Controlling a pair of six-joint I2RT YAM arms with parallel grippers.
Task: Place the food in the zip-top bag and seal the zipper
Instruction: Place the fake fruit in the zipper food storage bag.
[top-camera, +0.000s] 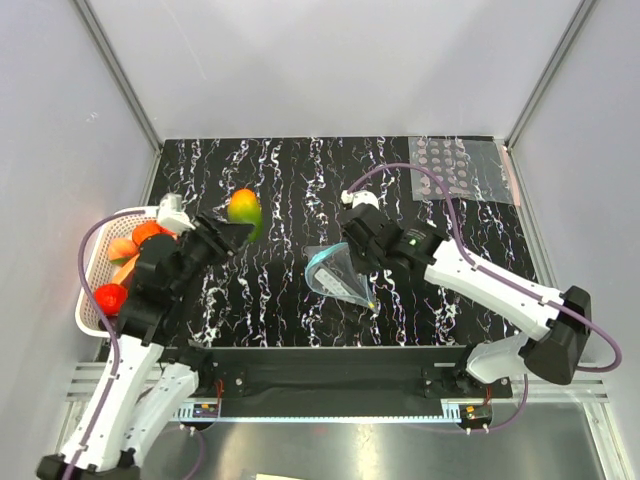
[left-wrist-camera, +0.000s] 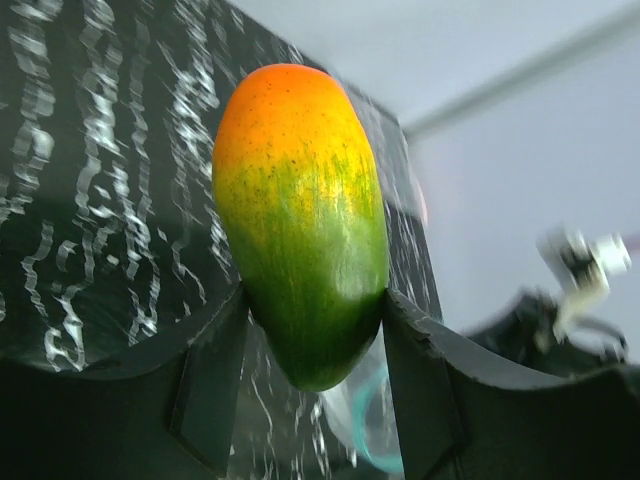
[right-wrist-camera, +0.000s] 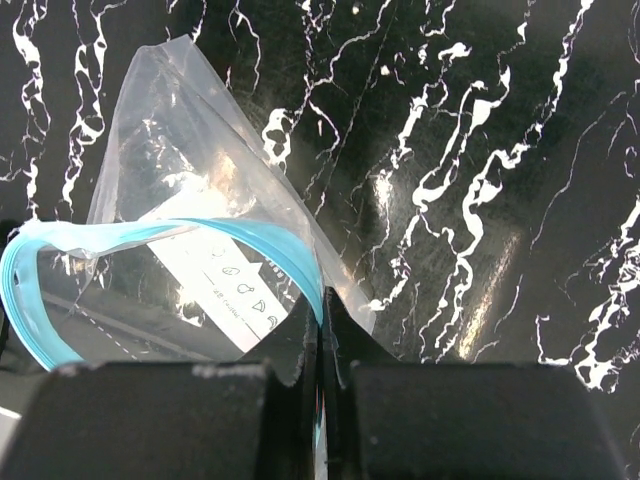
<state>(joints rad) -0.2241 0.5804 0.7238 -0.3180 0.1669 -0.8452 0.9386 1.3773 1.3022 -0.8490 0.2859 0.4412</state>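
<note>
The left gripper clamps the green-and-orange oval toy fruit. The right gripper pinches the light blue zipper strip, propping the clear plastic zip-top bag open (at 4 o'clock from the fruit). The fruit should be released centred, well inside the bag.

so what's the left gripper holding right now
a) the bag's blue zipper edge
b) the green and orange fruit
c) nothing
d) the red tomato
b: in the left wrist view the left gripper clamps the green and orange fruit between its two fingers.
</note>
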